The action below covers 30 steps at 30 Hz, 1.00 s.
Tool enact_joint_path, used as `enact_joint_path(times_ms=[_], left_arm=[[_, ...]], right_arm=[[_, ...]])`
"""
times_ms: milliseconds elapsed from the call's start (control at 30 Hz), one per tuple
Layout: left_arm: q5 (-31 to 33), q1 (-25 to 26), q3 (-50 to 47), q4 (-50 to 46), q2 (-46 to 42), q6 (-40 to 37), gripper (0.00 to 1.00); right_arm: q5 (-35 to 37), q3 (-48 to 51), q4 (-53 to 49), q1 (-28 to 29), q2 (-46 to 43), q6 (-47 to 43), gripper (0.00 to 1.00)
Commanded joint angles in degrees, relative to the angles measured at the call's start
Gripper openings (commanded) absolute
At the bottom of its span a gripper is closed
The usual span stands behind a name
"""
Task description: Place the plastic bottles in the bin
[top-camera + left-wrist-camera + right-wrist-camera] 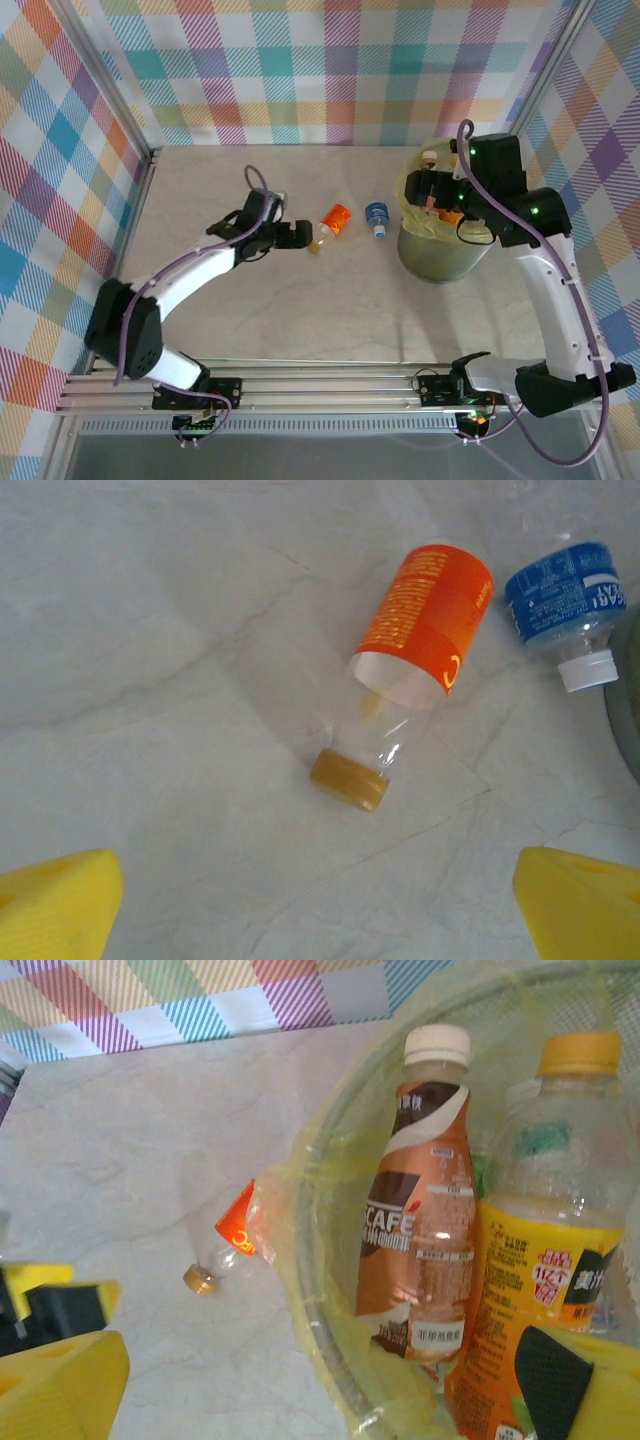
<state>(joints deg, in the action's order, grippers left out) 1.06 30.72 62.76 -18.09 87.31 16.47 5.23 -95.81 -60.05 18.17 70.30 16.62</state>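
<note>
Plastic bottles — we count four: two lie at the top view's centre on the table, an orange-labelled bottle with a brown cap and a blue-labelled bottle with a white one; two stand in the bin right of centre, a brown coffee bottle and a yellow-labelled bottle. We see the left gripper and the right gripper both spread wide, holding nothing.

Marble-look table, plaid walls.
Veined top is spreading under the left fingers; the checked cloth is rising beyond them, aluminium posts framing it.
</note>
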Motion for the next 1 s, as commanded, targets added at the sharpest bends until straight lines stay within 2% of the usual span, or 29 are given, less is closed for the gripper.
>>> enact_joint_path(times_ms=[0,200,433,767,967], left_arm=[[2.9,2.0,6.1,-2.2,6.1,-6.8,1.00],[3.7,3.6,17.5,-5.4,18.9,-10.5,1.00],[2.4,3.9,29.1,-10.1,30.6,-11.0,0.99],[0.8,4.2,36.8,-14.1,39.4,-10.5,0.94],[1.2,4.2,37.5,-14.2,41.2,-9.0,0.81]], right_arm=[[-1.1,2.2,-0.7,-0.2,-3.1,2.1,1.00],[0.1,4.6,-0.1,-0.2,-6.4,2.8,1.00],[0.0,6.1,0.8,-0.2,-7.9,3.0,1.00],[0.2,7.1,1.6,-0.2,-7.5,2.7,1.00],[-0.1,7.9,2.3,-0.2,-7.4,2.7,1.00]])
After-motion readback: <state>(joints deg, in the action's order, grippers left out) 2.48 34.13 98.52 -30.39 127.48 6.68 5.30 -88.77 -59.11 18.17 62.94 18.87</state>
